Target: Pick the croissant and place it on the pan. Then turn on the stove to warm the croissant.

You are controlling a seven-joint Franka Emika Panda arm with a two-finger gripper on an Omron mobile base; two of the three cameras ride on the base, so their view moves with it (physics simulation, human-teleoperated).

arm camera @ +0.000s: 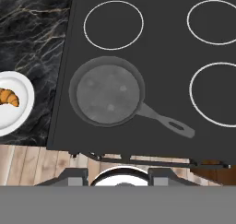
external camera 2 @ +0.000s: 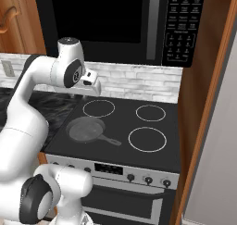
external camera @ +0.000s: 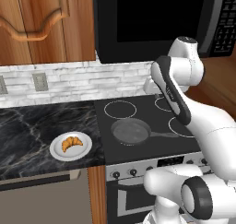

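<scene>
The croissant [external camera: 71,143] [arm camera: 8,97] is a small golden crescent lying on a round white plate [external camera: 61,154] [arm camera: 19,119] on the dark marble counter, left of the stove [external camera: 152,113] [external camera 2: 124,121] [arm camera: 166,52]. On the stove's front-left burner sits the dark grey pan [external camera: 131,131] [external camera 2: 85,129] [arm camera: 108,91], nothing in it, its handle pointing right. My gripper [external camera 2: 94,88] hangs high above the stove's left side, pointing down, well clear of the pan and croissant. It is open and holds nothing that I can see.
A black microwave [external camera: 152,20] [external camera 2: 102,20] hangs close above the stove, just over the arm. A row of black knobs [external camera: 133,172] [external camera 2: 148,179] lines the silver front panel. A wooden cabinet wall [external camera 2: 203,103] stands right of the stove.
</scene>
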